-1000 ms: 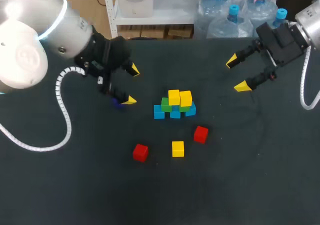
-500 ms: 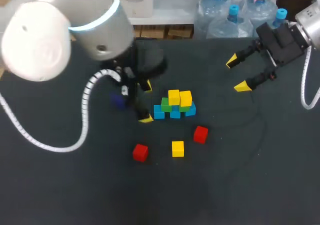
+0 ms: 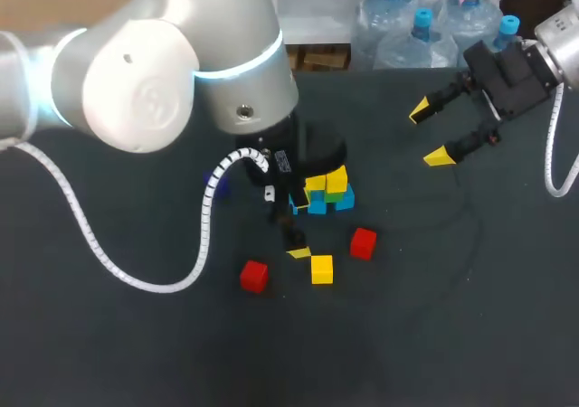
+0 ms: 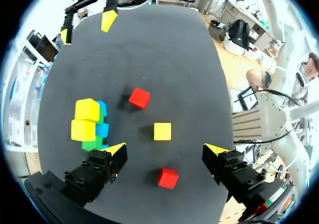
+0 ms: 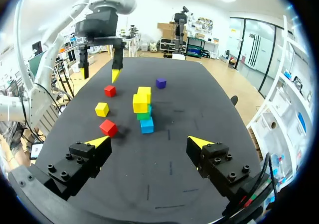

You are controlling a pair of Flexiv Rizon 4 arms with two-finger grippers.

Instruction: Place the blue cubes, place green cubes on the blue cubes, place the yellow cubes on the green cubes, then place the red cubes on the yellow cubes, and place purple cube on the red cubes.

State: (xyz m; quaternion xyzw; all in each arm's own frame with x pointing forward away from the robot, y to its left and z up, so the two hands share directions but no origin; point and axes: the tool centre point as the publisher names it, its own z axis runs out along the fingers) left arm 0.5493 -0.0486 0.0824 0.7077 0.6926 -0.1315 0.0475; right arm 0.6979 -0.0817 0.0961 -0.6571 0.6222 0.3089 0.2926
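Observation:
A small stack (image 3: 326, 190) stands mid-table: blue cubes below, green in the middle, two yellow cubes (image 4: 85, 119) on top. My left arm partly hides it in the head view. A loose yellow cube (image 3: 321, 269) lies in front of it, between two red cubes (image 3: 363, 242) (image 3: 254, 276). My left gripper (image 3: 295, 228) hangs open just above these. In its wrist view the loose yellow cube (image 4: 162, 131) lies ahead between the fingers and one red cube (image 4: 168, 177) closer in. My right gripper (image 3: 429, 134) is open at the back right, holding nothing. The purple cube (image 5: 160, 82) sits to the left of the stack.
The dark table (image 3: 452, 317) has free room along its front and right. My left arm's white cable (image 3: 136, 271) loops over the table's left half. In the right wrist view the left gripper (image 5: 99, 74) hangs past the loose cubes.
My left arm has swung from the table's left to the middle, and its gripper now hangs beside the stack above the loose cubes. The right arm and all cubes stayed put.

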